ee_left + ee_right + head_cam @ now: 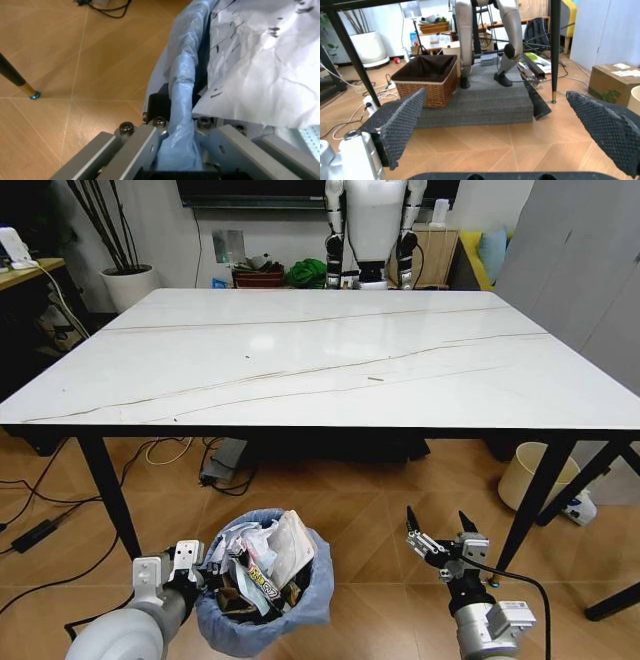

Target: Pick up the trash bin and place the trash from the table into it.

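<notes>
Blue-grey plastic liner marks the trash bin (262, 588), held above the wooden floor (370, 510) at 6 o'clock from the table (330, 350), just in front of its near black edge. Trash (262, 560): crumpled white papers and printed wrappers, heaped above the bin's rim. Left gripper (186, 572): at the bin's 9 o'clock, jaws closed on the bag-covered rim, the blue plastic pinched between the fingers (145, 150) in the left wrist view. Right gripper (441, 538): at the bin's 3 o'clock, apart from it, low over the floor, its black textured fingers (400, 120) spread wide and holding nothing. Table top: white marble-look with thin dark veins, only small specks on it.
</notes>
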